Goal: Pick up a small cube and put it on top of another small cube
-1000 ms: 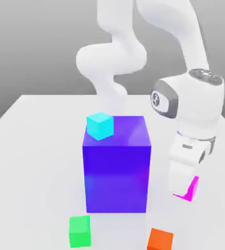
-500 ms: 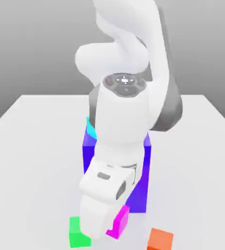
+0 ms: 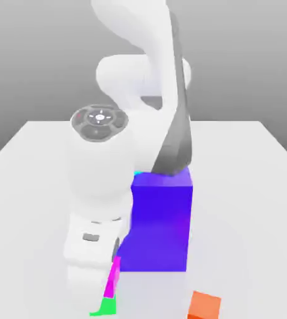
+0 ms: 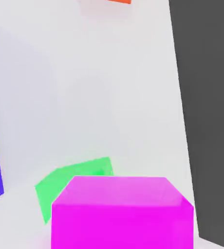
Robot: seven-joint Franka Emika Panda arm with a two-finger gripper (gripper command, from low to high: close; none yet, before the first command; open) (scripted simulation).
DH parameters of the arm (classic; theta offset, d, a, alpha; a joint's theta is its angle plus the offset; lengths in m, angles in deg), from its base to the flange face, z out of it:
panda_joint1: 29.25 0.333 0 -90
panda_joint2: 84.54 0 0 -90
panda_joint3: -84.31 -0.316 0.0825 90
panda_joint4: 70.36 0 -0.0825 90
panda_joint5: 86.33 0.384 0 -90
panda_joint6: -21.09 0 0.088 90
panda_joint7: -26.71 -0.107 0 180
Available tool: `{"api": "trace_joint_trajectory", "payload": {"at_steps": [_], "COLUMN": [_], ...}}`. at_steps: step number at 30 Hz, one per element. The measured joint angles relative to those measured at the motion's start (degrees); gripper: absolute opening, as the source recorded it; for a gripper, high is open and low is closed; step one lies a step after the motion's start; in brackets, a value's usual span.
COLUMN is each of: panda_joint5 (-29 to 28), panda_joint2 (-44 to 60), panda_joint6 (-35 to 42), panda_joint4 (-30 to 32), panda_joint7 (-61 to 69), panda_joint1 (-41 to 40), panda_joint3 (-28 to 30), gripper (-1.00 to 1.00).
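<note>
The gripper (image 3: 111, 274) is pinching the pink cube (image 3: 113, 279), and its fingers are pressed tight on the cube's sides. In the exterior view the big white arm hides most of the cube, so it looks like a thin pink strip low down, near the front edge of the white table (image 3: 252, 187). Right under that strip a bit of the green cube (image 3: 106, 307) peeks out. So the pink cube is lifted up and hangs above the green one. In the hand view the pink cube (image 4: 122, 214) is very close, and the green cube (image 4: 70, 182) sits on the table beyond it and sticks out to one side. That tells me the two cubes are not lined up yet. I think the pink cube must slide a little sideways until it covers the green one, and then go straight down. The tall blue block (image 3: 160, 224) stands just beside the gripper, on the exterior view's right. The orange cube (image 3: 204, 306) sits farther to the right, well apart from the green one.
</note>
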Motion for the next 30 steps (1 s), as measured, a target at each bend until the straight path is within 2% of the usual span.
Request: {"api": "trace_joint_trajectory", "payload": {"at_steps": [10,20,26,27,30], "panda_joint5": [0.4,3.2,4.2,4.3,4.3], "panda_joint2": [-2.8,-7.9,0.2,1.2,1.2], "panda_joint6": [-0.8,-5.0,-13.5,-14.4,-14.4], "panda_joint4": [3.7,8.8,8.5,8.5,8.5], "panda_joint7": [16.5,34.5,36.7,36.8,36.8], "panda_joint1": [-3.6,-5.6,-6.0,-6.1,-6.1], "panda_joint3": [-1.9,-4.2,-4.8,-4.9,-4.9], "gripper": [-1.0,-1.0,-1.0,1.0,1.0]}}
